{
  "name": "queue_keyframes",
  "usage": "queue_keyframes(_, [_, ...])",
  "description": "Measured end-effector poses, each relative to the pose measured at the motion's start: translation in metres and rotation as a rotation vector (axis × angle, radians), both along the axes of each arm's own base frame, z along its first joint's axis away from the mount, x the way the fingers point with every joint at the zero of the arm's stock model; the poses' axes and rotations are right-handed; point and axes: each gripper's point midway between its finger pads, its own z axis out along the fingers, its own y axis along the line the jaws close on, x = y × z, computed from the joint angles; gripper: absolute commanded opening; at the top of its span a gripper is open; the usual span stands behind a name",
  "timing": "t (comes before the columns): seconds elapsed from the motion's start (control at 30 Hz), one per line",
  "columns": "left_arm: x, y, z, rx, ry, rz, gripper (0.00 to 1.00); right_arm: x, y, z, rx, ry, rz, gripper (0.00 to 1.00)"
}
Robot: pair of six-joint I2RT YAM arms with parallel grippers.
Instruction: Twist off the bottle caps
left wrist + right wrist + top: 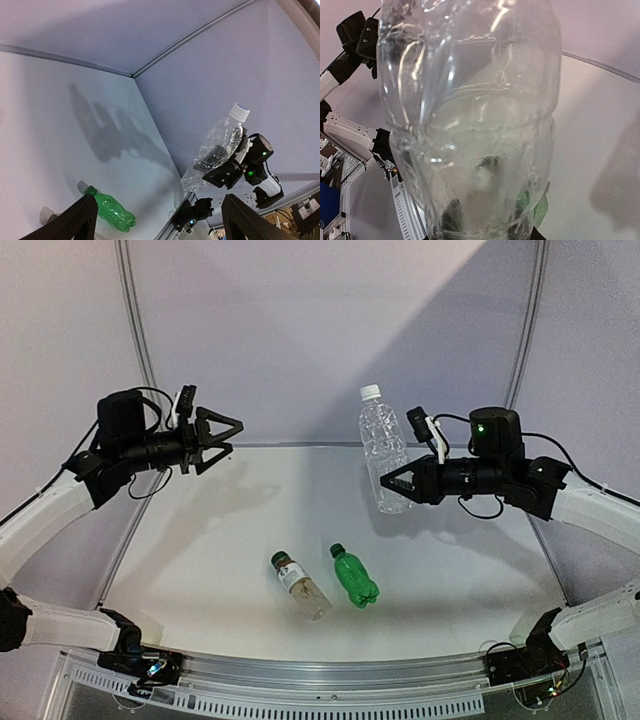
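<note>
My right gripper (397, 483) is shut on the lower part of the clear ribbed bottle (383, 448) and holds it upright above the table, its white cap (371, 392) on top. The bottle fills the right wrist view (470, 115) and hides the fingers there. It also shows in the left wrist view (217, 150), cap (240, 111) still on. My left gripper (228, 433) is open and empty, raised at the left and pointing toward that bottle. The green bottle (354, 578) with its dark green cap (337, 550) and the labelled bottle (300, 586) with its dark cap (279, 559) lie on the table.
The white table (200, 550) ends at a curved metal rail (330, 680) in front. The arm bases (140, 660) sit at the front corners. Pale walls with a corner post (135, 320) close the back and sides.
</note>
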Motion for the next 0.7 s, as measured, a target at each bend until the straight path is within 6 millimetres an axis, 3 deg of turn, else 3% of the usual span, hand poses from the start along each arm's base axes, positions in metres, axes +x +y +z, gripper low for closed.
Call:
queue_keyframes(0.17, [-0.005, -0.015, 0.031, -0.065, -0.098, -0.079, 0.87, -0.010, 0.005, 0.005, 0.026, 0.000, 0.067, 0.21])
queue_keyframes(0.37, [-0.014, -0.048, 0.069, -0.105, -0.219, -0.212, 0.86, -0.018, 0.009, 0.005, 0.038, 0.015, 0.117, 0.18])
queue_keyframes(0.7, [-0.012, -0.086, 0.090, -0.151, -0.283, -0.330, 0.82, -0.020, 0.009, -0.003, 0.027, 0.072, 0.119, 0.17])
